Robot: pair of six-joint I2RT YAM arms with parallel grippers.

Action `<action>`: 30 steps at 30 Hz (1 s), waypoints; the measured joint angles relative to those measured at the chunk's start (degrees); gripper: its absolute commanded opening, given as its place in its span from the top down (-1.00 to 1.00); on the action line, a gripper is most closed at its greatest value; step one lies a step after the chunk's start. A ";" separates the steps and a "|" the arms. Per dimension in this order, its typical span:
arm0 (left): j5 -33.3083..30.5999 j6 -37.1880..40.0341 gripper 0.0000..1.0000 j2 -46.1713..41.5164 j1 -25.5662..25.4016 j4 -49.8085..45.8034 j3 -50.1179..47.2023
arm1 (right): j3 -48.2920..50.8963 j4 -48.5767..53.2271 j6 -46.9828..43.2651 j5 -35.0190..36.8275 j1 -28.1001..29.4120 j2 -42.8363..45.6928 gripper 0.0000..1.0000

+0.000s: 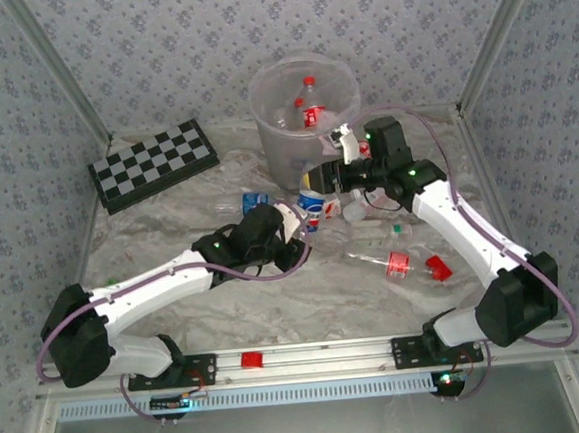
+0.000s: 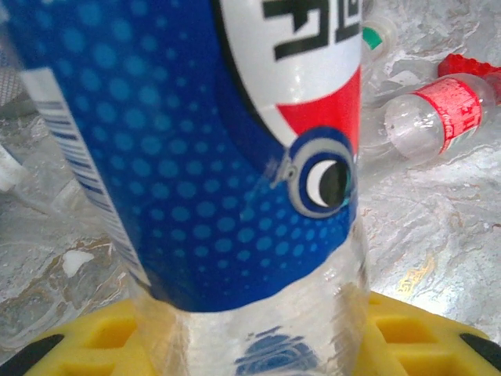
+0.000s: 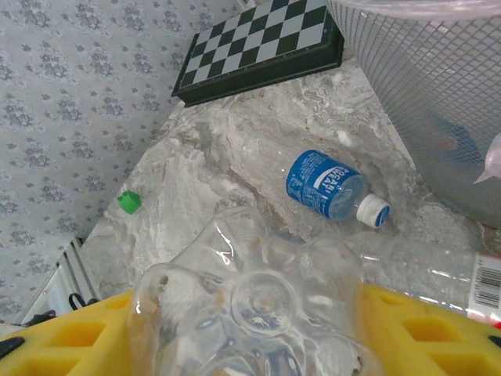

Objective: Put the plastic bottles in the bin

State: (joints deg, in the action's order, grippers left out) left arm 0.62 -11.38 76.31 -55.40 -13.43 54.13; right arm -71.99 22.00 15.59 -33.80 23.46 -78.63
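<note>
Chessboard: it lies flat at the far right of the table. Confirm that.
Wrong side. The chessboard lies flat at the far left of the table, as the top external view shows.

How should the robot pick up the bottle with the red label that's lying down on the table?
Probably around the middle of the red-label bottle, at the label. It lies on its side on the table, so come straight down from above and pinch across its round body, crosswise to its length. Both long sides look free.
</note>
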 measured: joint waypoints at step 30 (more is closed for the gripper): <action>-9.70 -14.25 -0.90 -18.82 7.26 -5.31 -12.02 | -63.93 10.82 -17.31 23.52 -4.22 -29.03 0.34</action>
State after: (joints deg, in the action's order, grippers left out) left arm -9.08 -25.63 57.49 -48.14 -18.74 42.11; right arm -135.92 32.82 -1.72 -10.28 19.25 -107.66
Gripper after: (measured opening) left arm 0.952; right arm 0.562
